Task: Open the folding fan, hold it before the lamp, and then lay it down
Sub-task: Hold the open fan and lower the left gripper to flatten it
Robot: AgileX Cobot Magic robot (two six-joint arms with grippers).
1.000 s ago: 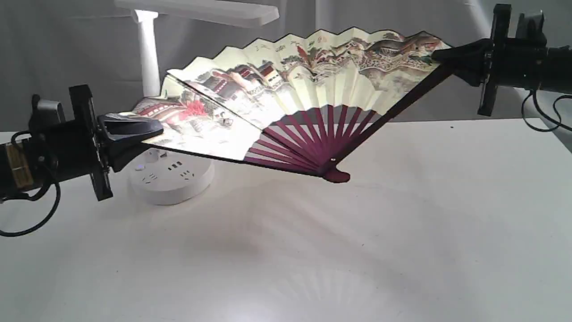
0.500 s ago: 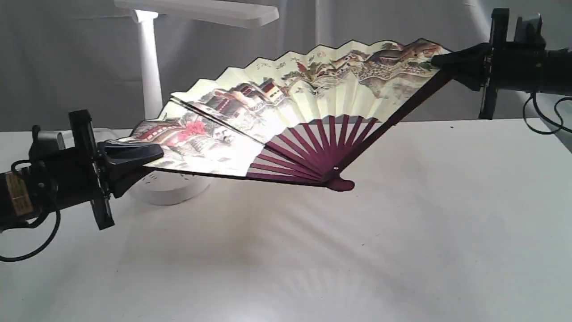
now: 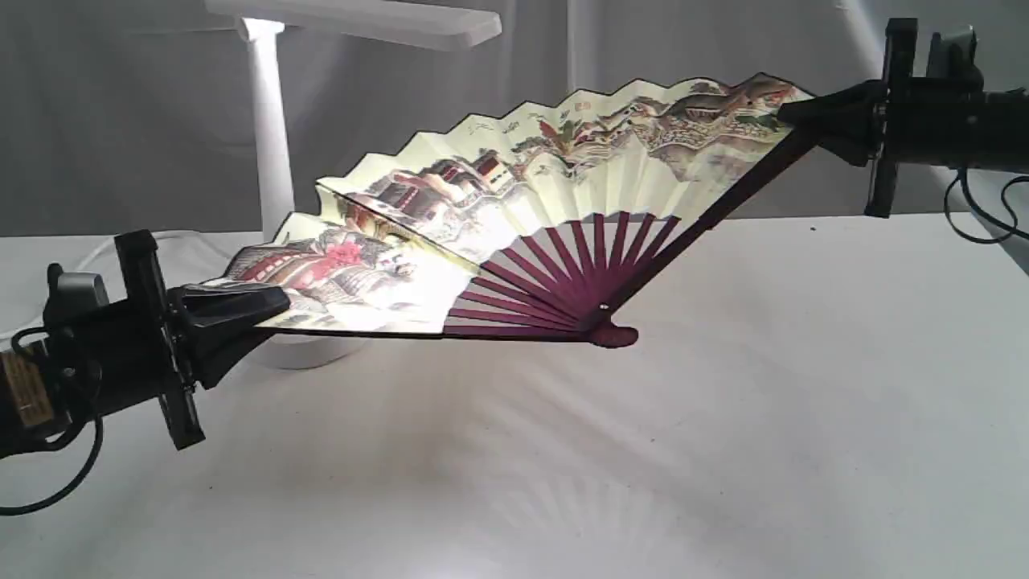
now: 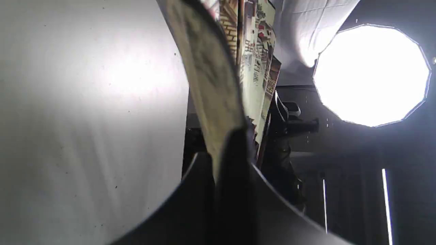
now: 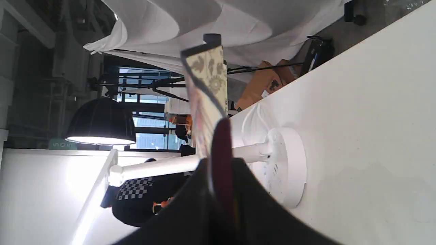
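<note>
The folding fan (image 3: 563,193) is spread wide above the white table, its painted cream leaf tilted toward the camera and its maroon pivot (image 3: 611,334) low over the tabletop. My left gripper (image 3: 269,310) is shut on the fan's left outer rib, which lies nearly level; the left wrist view shows that edge (image 4: 218,102) clamped between the jaws. My right gripper (image 3: 792,112) is shut on the raised right outer rib (image 5: 221,149). The white lamp (image 3: 269,145) stands behind the fan's left half, its lit bar head (image 3: 362,20) above and its base (image 3: 305,350) mostly hidden.
The white table (image 3: 723,450) carries the fan's striped shadow. A grey cloth backdrop (image 3: 104,121) hangs behind. The lamp's cord (image 3: 96,249) trails at the back left. The right wrist view shows the lamp's round base (image 5: 286,166) and stem.
The fan has come down and tipped lower at its left end. My left gripper dropped lower with its rib and the fan now covers most of the lamp base. The right gripper stayed nearly still.
</note>
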